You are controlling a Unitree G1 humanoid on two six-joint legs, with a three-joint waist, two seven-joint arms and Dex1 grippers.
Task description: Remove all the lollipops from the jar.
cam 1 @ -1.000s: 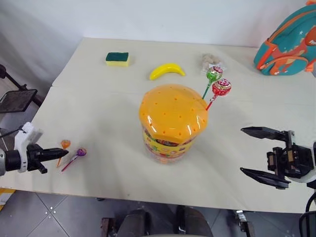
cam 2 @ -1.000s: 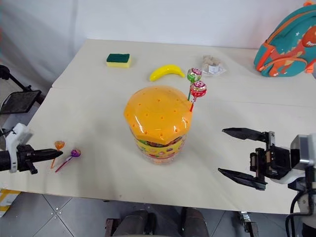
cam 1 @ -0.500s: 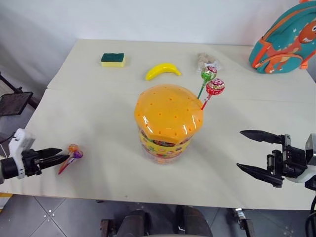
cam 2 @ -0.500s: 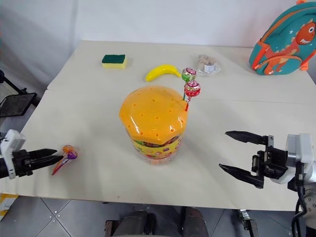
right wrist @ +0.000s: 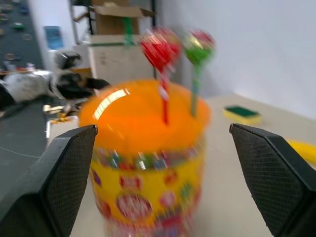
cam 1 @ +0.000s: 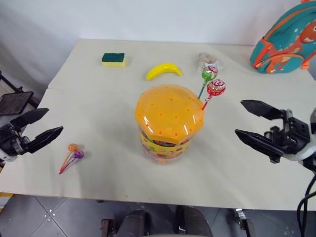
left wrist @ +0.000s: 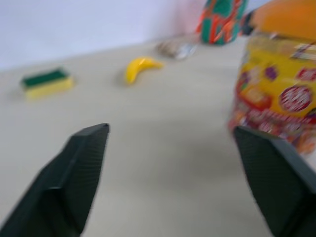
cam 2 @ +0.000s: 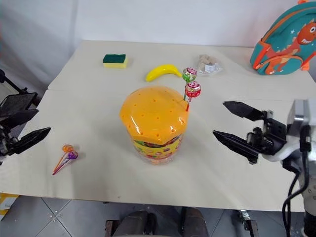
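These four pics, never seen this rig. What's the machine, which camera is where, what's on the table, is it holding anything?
It is a two-armed humanoid robot. Two pictures come from a stereo camera on its head, looking down over the table. The other two come from cameras on its wrists, looking out between each gripper's black fingers.

The left gripper and right gripper are both open and hold nothing.

On the table: the jar with an orange lid, a red lollipop and a green lollipop stuck in its lid; an orange lollipop and a purple lollipop lying near the left gripper; a banana, a sponge, a snack bag and a backpack.
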